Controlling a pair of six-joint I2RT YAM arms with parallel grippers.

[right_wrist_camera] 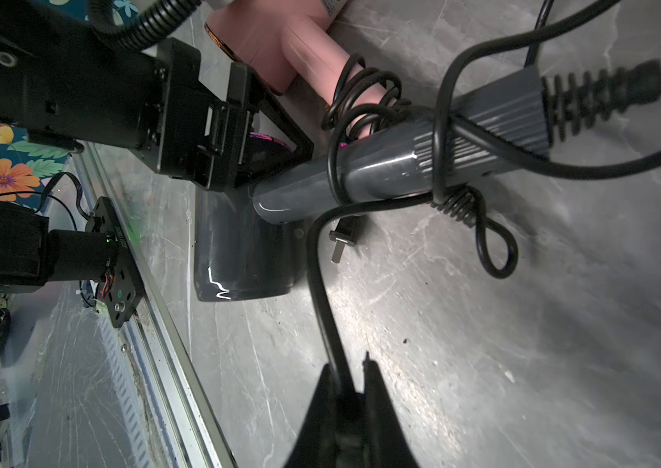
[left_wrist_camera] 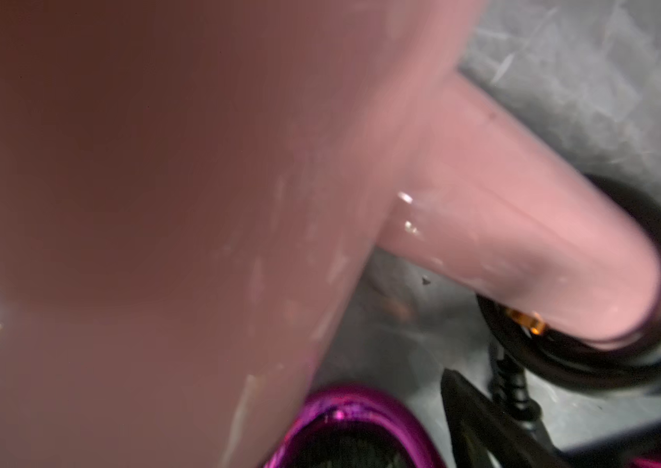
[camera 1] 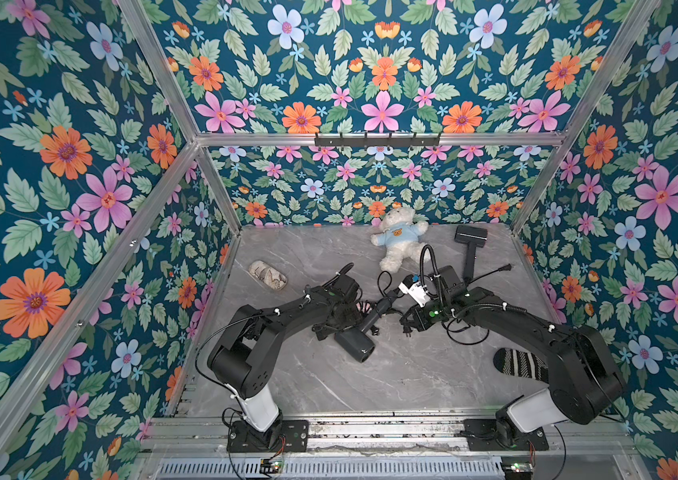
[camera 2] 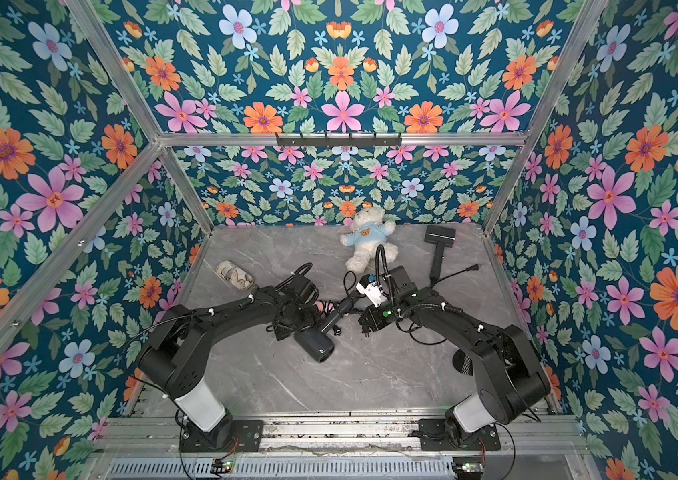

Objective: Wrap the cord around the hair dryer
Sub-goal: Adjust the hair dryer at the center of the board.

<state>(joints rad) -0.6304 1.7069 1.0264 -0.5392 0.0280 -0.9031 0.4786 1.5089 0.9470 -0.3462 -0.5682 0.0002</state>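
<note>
A dark grey hair dryer lies in the middle of the marble table, and its ribbed handle points toward the back. Its black cord loops loosely round that handle, and a plug rests beside the barrel. My right gripper is shut on a stretch of this cord well above the table, right of the handle. A pink hair dryer, with cord coiled on its own handle, lies under my left gripper. The left jaws stand wide open at the dark grey barrel.
A white teddy bear and a black brush lie at the back. A patterned pouch sits at the left and a striped sock under the right arm. Slack cord trails beneath the right forearm.
</note>
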